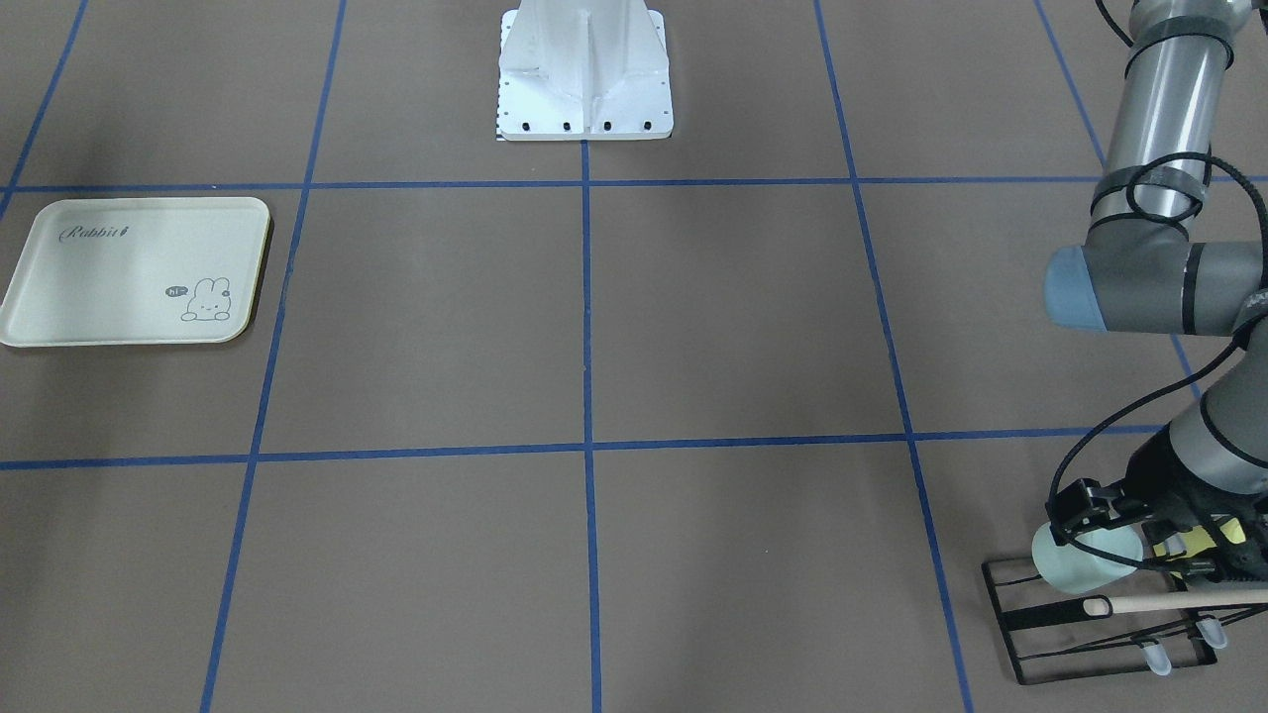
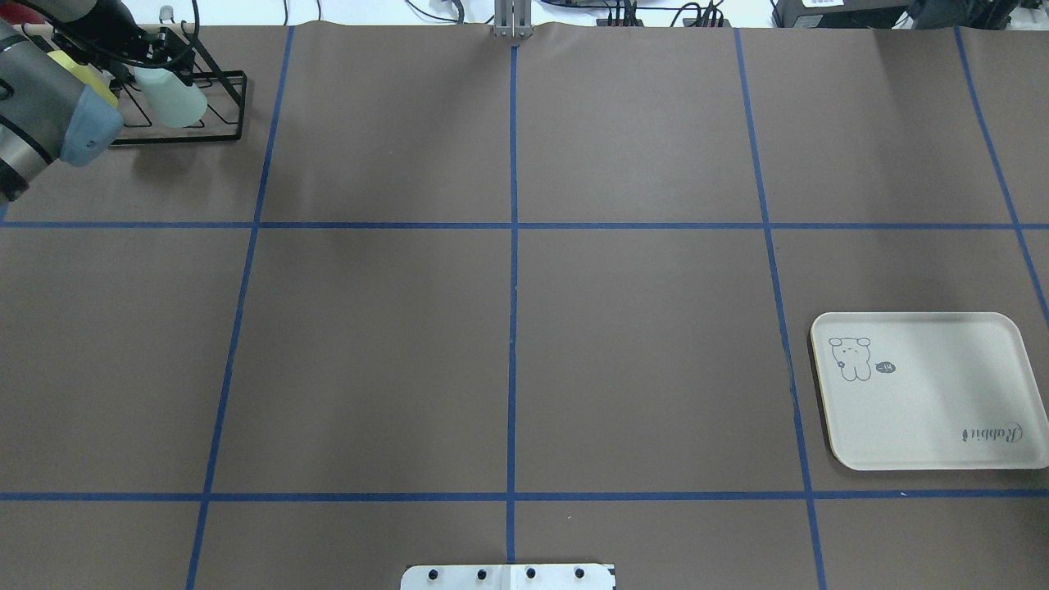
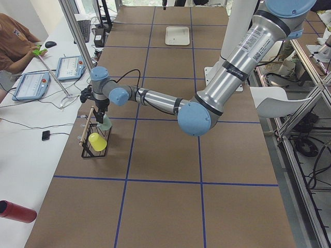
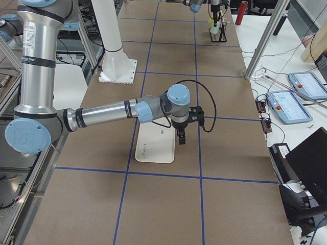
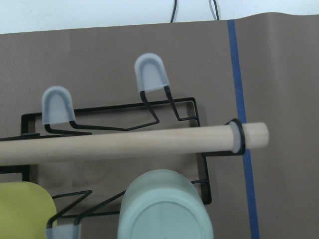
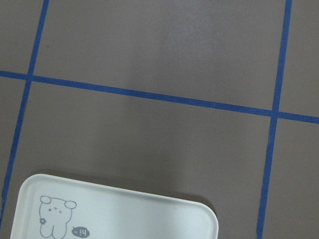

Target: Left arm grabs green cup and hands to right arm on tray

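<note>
The pale mint-green cup (image 1: 1075, 566) hangs tilted on the black wire rack (image 1: 1030, 616) at the table's far left corner (image 2: 172, 98). My left gripper (image 1: 1085, 520) is at the cup, with its fingers on either side of the cup's upper part. I cannot tell whether they press it. The left wrist view shows the cup's base (image 5: 164, 214) close below. The cream Rabbit tray (image 2: 942, 410) lies bare on the right side. My right gripper (image 4: 181, 139) hovers beside the tray's (image 4: 153, 148) edge. I cannot tell whether it is open or shut.
A yellow-green cup (image 5: 22, 209) hangs on the same rack next to the green one. A wooden rod (image 5: 124, 142) runs across the rack's top. Peg tips with pale caps (image 5: 152, 72) stick up. The robot's white base (image 1: 584, 79) stands at the middle of the table's edge.
</note>
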Tool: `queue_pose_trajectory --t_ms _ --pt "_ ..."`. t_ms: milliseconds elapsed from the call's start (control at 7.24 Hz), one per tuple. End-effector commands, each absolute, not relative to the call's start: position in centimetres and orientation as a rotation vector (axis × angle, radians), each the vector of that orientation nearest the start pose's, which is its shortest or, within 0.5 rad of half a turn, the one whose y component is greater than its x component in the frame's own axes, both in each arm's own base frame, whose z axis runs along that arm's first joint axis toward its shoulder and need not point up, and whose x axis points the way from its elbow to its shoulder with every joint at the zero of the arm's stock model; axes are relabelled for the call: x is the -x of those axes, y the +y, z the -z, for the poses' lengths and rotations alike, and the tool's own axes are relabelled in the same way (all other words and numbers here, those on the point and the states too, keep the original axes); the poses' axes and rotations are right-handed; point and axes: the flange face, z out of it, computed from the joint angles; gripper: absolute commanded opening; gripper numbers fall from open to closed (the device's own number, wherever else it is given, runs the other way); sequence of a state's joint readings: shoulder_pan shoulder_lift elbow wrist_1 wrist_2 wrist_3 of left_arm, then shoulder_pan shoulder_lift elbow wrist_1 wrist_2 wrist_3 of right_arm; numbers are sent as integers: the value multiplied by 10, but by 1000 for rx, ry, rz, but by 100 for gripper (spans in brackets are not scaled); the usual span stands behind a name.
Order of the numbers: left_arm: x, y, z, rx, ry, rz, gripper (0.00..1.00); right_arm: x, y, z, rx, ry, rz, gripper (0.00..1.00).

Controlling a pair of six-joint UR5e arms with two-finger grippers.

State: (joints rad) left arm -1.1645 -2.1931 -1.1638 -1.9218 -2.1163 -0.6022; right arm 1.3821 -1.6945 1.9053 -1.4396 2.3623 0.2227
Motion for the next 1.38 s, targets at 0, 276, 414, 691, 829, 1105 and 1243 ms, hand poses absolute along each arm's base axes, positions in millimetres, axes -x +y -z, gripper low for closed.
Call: queue_pose_trajectory --t_ms 0,276,414,691,829,1105,1243 --pt "-228 -734 -445 -227 722 34 97 23 -453 -534 -158 -833 103 100" --pt "-236 -739 -441 -223 723 28 97 23 -453 -534 -171 -835 108 100" --pt "-237 -738 -442 -221 722 26 97 23 -453 -534 -170 -837 109 100" --pt "-240 -737 -446 -215 720 21 95 23 -453 -535 -169 -837 108 100" --pt "-240 -737 -448 -213 718 22 95 23 -453 -535 -169 -837 108 100" --pt "-240 -737 -451 -213 713 11 94 23 -453 -534 -170 -837 109 100" --pt "-239 -739 -451 -221 702 16 94 24 -453 -535 -168 -837 109 100"
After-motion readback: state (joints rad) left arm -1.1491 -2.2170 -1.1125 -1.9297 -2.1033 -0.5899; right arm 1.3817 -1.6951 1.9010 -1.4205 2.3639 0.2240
